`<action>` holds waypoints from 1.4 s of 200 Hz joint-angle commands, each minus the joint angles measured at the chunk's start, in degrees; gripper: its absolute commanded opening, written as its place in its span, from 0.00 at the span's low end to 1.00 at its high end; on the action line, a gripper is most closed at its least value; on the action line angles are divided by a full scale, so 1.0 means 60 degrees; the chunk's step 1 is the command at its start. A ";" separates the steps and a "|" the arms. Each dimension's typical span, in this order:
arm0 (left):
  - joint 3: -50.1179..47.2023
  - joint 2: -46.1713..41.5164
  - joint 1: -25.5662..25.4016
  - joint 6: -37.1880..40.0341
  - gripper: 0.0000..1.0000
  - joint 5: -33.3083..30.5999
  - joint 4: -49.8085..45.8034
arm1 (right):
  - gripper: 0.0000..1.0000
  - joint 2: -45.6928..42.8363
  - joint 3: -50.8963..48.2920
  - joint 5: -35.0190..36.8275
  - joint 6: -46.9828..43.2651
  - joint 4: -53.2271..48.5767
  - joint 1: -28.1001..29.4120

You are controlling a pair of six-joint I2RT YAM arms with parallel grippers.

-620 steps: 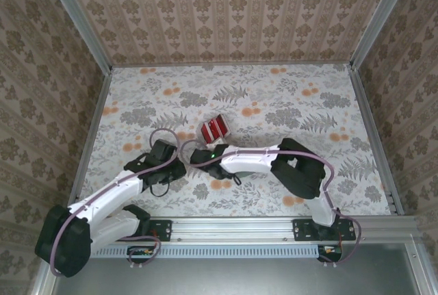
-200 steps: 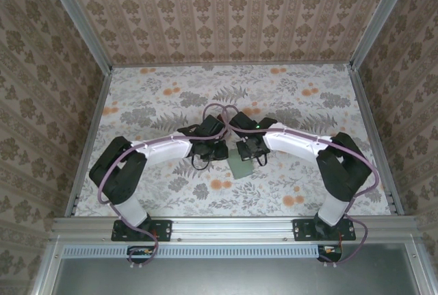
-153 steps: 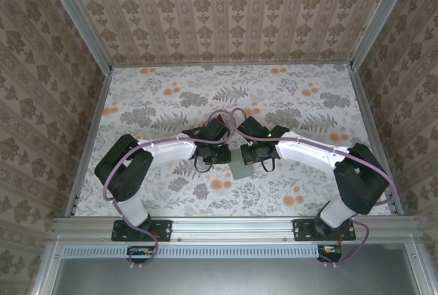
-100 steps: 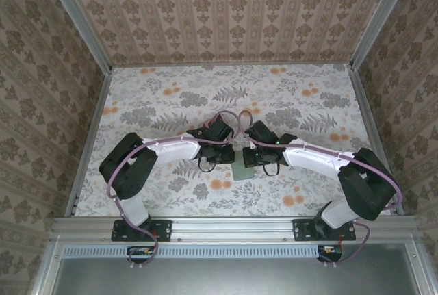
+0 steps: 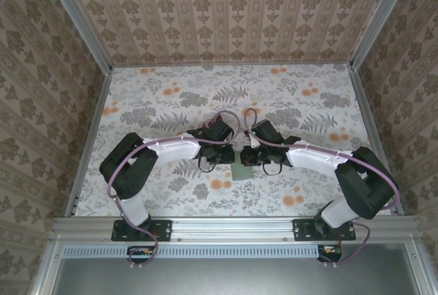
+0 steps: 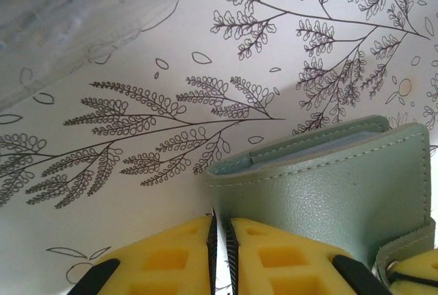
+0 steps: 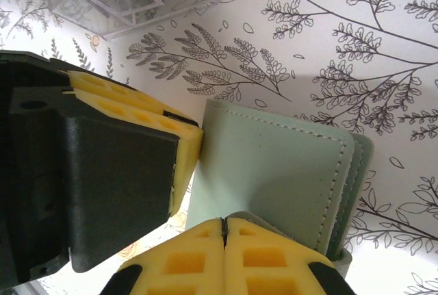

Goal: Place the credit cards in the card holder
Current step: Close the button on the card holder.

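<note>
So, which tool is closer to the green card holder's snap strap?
The right tool: the strap lies right beside it, while the left tool sits at the card holder's plain corner.

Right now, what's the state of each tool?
Left tool: slightly open, at the card holder's edge.
Right tool: closed, apparently pinching the card holder's strap.

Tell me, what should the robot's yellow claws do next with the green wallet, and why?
Probably pull its cover open gently. The sage-green folding leathery wallet lies folded shut; the left gripper is slightly open at its cover edge, and the right gripper is shut beside its strap.
</note>
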 commanded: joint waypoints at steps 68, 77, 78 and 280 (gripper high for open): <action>0.0192 0.0274 -0.0195 -0.0114 0.17 0.0085 -0.0113 | 0.00 0.0307 0.0010 -0.1247 -0.0088 -0.0173 -0.0241; 0.0201 0.0252 -0.0195 -0.0125 0.17 0.0080 -0.0121 | 0.00 0.0305 0.0015 -0.1285 -0.0105 -0.0234 -0.0239; 0.0202 0.0256 -0.0195 -0.0125 0.17 0.0079 -0.0121 | 0.00 0.0312 0.0015 -0.1285 -0.0112 -0.0244 -0.0240; 0.0547 0.0468 -0.0276 -0.0045 0.17 0.0063 -0.0353 | 0.00 0.0570 -0.0517 -0.0789 -0.0185 -0.0499 -0.0419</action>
